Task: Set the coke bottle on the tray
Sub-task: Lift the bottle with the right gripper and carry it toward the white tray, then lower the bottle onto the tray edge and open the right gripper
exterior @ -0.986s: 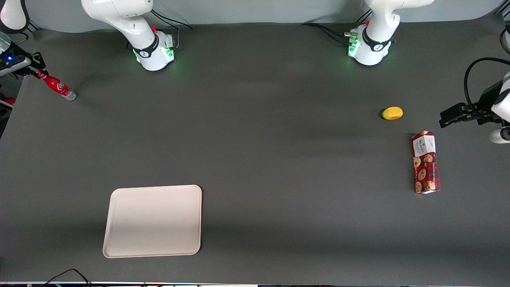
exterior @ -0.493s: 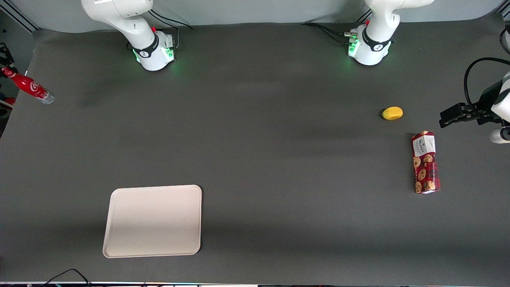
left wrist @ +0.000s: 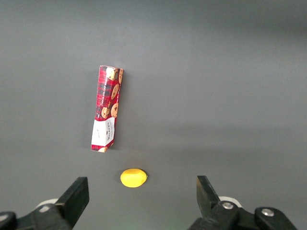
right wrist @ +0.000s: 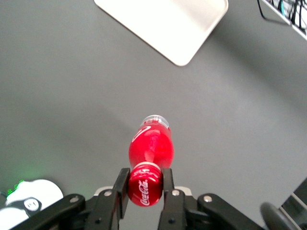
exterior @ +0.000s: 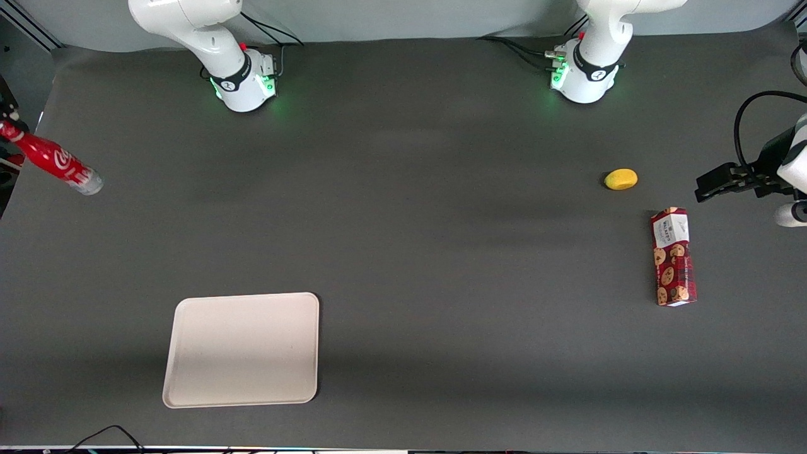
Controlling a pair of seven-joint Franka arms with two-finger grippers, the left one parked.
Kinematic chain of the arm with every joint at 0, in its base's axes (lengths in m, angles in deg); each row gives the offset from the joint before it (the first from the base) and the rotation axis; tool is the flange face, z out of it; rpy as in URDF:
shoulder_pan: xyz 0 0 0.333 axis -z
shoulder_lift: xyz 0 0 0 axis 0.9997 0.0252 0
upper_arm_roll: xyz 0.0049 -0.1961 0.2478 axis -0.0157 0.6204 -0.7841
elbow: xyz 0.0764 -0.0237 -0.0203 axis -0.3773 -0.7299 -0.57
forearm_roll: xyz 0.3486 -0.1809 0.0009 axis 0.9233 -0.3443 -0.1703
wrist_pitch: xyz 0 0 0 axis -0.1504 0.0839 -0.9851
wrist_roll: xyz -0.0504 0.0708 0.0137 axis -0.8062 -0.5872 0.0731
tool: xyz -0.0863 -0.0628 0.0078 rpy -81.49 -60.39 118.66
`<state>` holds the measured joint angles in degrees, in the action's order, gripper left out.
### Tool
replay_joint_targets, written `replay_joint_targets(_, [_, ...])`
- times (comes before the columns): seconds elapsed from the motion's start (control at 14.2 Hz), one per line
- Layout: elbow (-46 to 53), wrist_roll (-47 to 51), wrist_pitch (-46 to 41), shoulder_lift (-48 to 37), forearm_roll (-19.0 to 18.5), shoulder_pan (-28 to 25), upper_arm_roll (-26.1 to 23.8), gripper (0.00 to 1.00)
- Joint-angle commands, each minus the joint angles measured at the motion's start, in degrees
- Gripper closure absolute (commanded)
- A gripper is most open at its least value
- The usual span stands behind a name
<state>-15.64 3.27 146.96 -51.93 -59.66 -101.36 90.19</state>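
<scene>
The coke bottle (exterior: pixel 53 160), slim and red with white script and a silvery base, hangs tilted in the air at the working arm's end of the table. My gripper (exterior: pixel 6 123) is shut on its red cap, mostly cut off by the edge of the front view. In the right wrist view the fingers (right wrist: pixel 122 184) clamp the cap and the coke bottle (right wrist: pixel 149 146) points down at the table. The cream-white tray (exterior: pixel 243 349) lies flat, nearer to the front camera than the bottle; a corner of the tray (right wrist: pixel 168 24) also shows in the right wrist view.
A yellow lemon (exterior: pixel 621 179) and a red cookie box (exterior: pixel 673 256) lie toward the parked arm's end of the table. Cables (exterior: pixel 101 435) trail at the table's near edge. The working arm's base (exterior: pixel 243 79) stands farther from the camera.
The bottle, held by its cap, swung out toward the table's end and has now come back inward and nearer to the front camera. The gripper has moved almost out of the front view.
</scene>
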Motion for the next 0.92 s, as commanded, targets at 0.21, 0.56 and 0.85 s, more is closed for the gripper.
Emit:
replay_joint_targets(0.21, [29.69,1.81,-3.55,31.45,10.26,0.76,-1.86,1.00])
replay_joint_targets(0.56, [34.04,1.11,7.59,48.35,10.80,1.99,-1.78,1.00])
replay_joint_targets(0.85, [33.95,1.10,13.22,54.87,17.21,3.22,-1.69,0.99])
